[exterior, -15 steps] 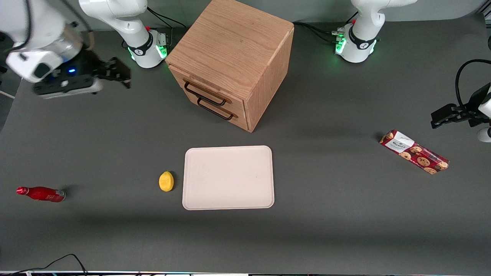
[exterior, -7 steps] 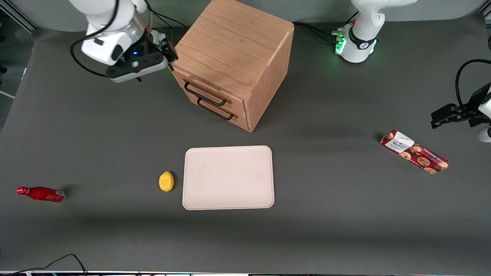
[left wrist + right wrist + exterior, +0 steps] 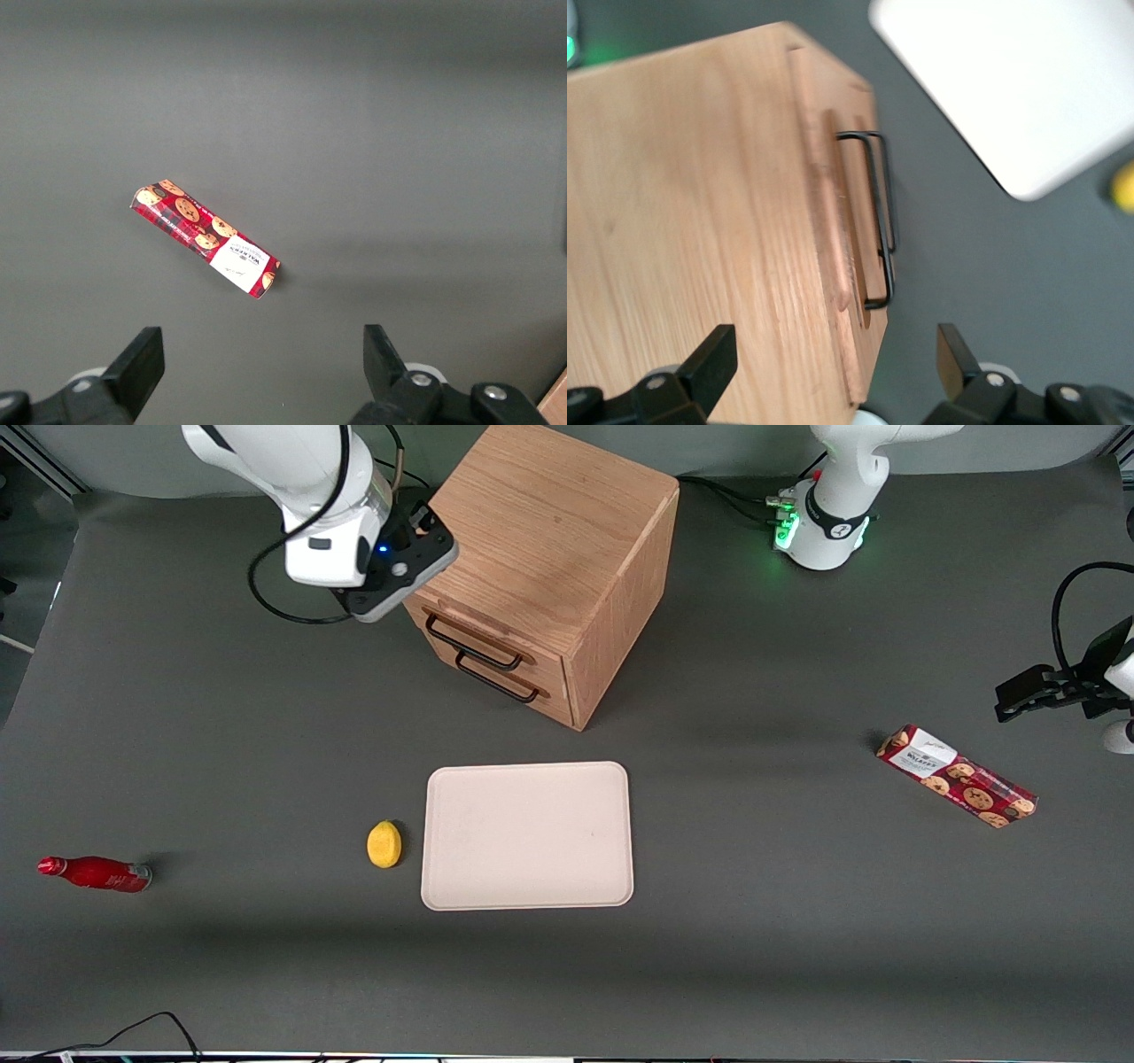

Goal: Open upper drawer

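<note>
The oak cabinet [image 3: 540, 531] stands at the back of the table, both drawers shut. The upper drawer [image 3: 483, 640] has a plain light wood front and a black wire handle [image 3: 469, 646], just above the lower drawer's handle [image 3: 496, 682]. My right gripper [image 3: 423, 530] hovers over the cabinet's top edge, above the drawer fronts at the working arm's end. It is open and empty. In the right wrist view the gripper [image 3: 833, 359] straddles the cabinet's top edge [image 3: 833, 221], one finger [image 3: 713, 359] over the wood top. The black handles [image 3: 879, 221] lie apart from it.
A cream tray [image 3: 527, 834] lies nearer the front camera than the cabinet, with a yellow lemon [image 3: 384, 843] beside it. A red bottle [image 3: 93, 872] lies toward the working arm's end. A cookie box [image 3: 957, 775] lies toward the parked arm's end and shows in the left wrist view [image 3: 205, 239].
My right gripper has swung from the working arm's end of the table to the cabinet and now hangs over its top edge above the drawers. The drawers have not moved.
</note>
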You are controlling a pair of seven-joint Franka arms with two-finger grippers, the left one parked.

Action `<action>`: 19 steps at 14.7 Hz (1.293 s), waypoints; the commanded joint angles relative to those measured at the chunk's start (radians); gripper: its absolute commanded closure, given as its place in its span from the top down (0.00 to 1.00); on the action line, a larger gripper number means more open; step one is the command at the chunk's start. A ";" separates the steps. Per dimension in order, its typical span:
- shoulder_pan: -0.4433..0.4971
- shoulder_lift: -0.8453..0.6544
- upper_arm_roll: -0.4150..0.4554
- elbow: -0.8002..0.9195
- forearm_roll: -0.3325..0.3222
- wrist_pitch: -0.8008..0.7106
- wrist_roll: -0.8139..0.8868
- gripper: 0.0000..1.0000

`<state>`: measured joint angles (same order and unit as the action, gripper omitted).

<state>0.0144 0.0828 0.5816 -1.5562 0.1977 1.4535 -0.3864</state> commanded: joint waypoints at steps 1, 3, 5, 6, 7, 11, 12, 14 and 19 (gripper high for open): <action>-0.007 0.060 0.003 0.021 0.039 -0.005 -0.131 1.00; -0.023 0.090 0.000 0.025 0.040 -0.004 -0.132 1.00; -0.034 0.109 -0.002 0.024 0.037 -0.001 -0.138 1.00; -0.046 0.126 -0.002 0.022 0.029 0.005 -0.140 1.00; -0.051 0.142 -0.002 0.019 0.025 0.024 -0.132 1.00; -0.051 0.157 0.000 -0.082 0.037 0.135 -0.094 1.00; -0.047 0.153 0.003 -0.097 0.039 0.151 -0.080 1.00; -0.048 0.140 0.013 -0.143 0.037 0.188 -0.074 1.00; -0.037 0.111 0.018 -0.226 0.037 0.268 -0.072 1.00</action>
<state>-0.0265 0.2430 0.6003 -1.7188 0.2105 1.6765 -0.4761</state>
